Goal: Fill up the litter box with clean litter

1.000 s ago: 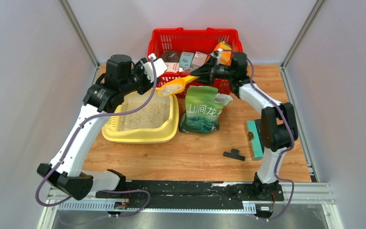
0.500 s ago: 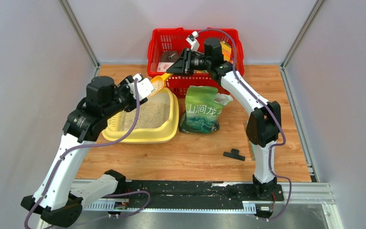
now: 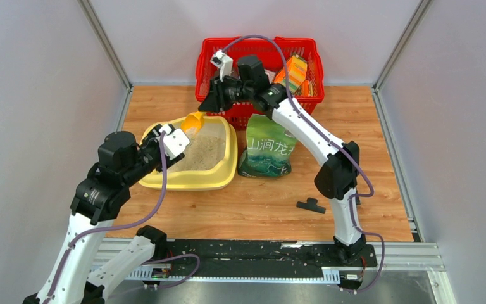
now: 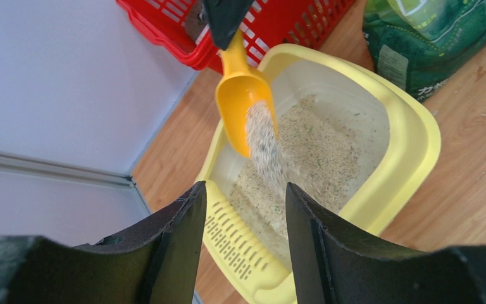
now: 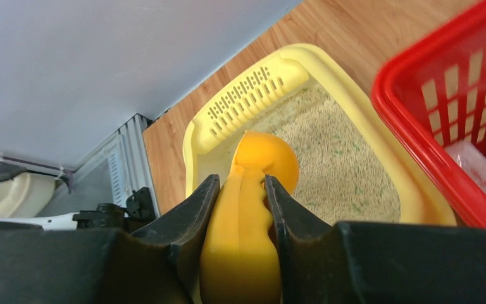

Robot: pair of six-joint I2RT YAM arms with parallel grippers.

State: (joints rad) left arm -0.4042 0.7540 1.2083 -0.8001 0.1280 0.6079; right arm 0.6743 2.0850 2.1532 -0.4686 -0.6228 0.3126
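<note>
Right gripper, clamped on the scoop, has now tipped it; clean litter streams into the litter box. Left gripper hangs released, empty.

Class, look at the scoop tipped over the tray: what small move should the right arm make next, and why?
Probably hold the tilt until empty: the right pincer grips the yellow-orange plastic scoop mouth-down over the pale-yellow plastic litter box, and beige litter granules are streaming out.

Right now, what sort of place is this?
Likely a robot test cell, not a home: plain grey partition walls on three sides, a wooden tabletop, and a black mounting rail along its near edge.
</note>
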